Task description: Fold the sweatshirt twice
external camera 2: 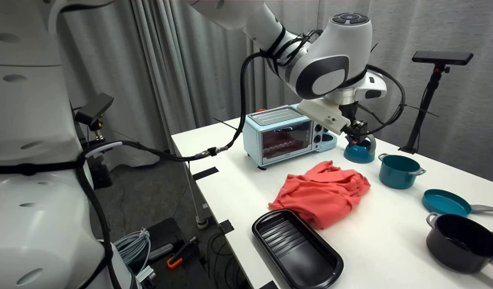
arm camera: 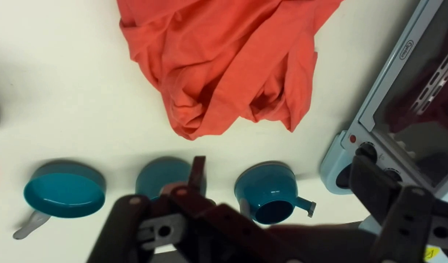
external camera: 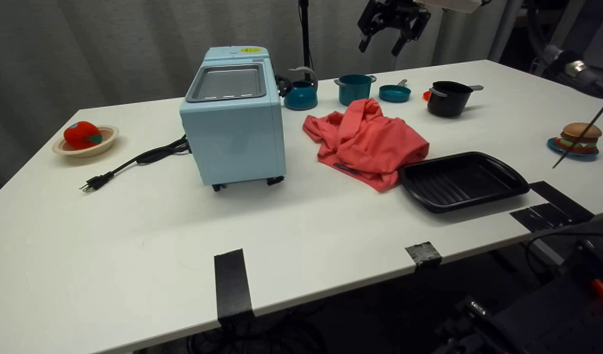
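Note:
The red sweatshirt [external camera: 367,140] lies crumpled in a loose heap on the white table, with raised folds. It shows in both exterior views, also here [external camera 2: 322,192], and its upper part runs out of the frame in the wrist view [arm camera: 224,62]. My gripper [external camera: 381,46] is open and raised above the table, apart from the sweatshirt. In the wrist view the two fingers of the gripper [arm camera: 279,162] stand wide apart with nothing held between them. In an exterior view the gripper [external camera 2: 355,134] is partly hidden by the wrist.
A black baking tray [external camera: 463,181] touches the sweatshirt's edge. A light blue toaster oven [external camera: 235,132] stands beside it. A teal kettle [arm camera: 269,190], teal pot [external camera: 355,88], teal pan [external camera: 394,93] and black pot [external camera: 448,101] line the other side. A toy burger [external camera: 580,136] sits farther off.

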Robot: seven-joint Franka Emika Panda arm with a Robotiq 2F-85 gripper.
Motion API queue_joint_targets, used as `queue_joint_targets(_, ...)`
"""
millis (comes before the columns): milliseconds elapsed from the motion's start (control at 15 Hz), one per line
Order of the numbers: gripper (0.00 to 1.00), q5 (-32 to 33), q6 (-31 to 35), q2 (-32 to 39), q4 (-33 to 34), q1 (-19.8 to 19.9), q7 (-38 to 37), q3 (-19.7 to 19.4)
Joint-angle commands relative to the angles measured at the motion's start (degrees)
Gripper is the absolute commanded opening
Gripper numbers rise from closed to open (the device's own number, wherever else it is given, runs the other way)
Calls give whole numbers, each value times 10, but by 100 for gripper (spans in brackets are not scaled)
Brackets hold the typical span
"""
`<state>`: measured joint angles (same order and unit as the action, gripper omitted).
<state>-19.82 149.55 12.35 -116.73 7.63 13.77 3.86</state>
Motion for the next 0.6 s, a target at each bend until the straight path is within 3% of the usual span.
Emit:
queue_joint_targets(0,100,-22,0,47,50,5,-6,-9)
queue_joint_targets(533,100,-43,-26,213,223,38,-53,0)
